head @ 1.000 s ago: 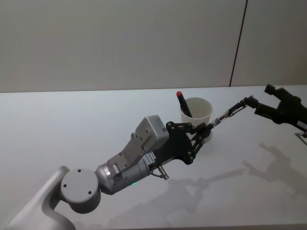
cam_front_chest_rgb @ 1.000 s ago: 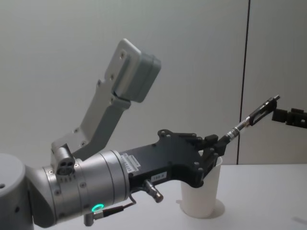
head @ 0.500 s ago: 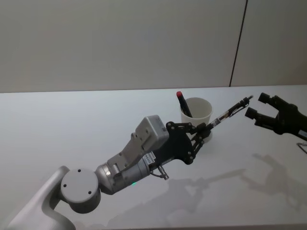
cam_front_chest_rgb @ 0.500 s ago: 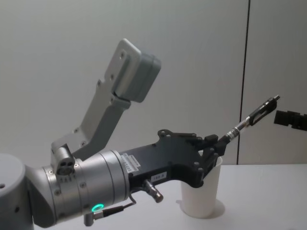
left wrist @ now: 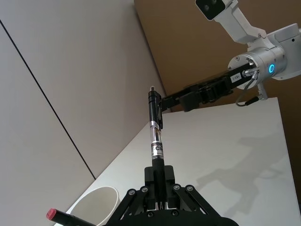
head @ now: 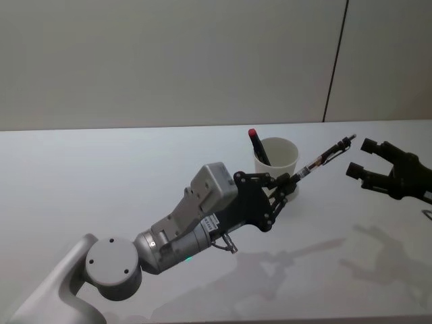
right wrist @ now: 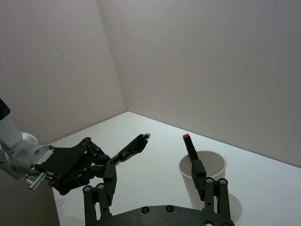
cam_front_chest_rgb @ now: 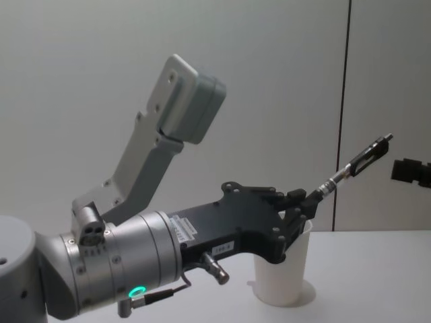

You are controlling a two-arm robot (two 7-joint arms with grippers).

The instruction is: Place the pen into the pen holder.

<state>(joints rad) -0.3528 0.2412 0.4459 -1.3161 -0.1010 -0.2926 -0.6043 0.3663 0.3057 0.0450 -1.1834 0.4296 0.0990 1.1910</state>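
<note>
Left gripper: while it clamps the slim black-and-clear pen (head: 319, 160) by its lower end, the left gripper (head: 285, 182) hangs just beside the cup.
Holder: plain white paper cup (head: 277, 165), red-capped marker (head: 257, 146) inside, behind the fingers.
Right gripper: right gripper (head: 359, 159) gapes wide, empty, just off the pen's tip.
</note>
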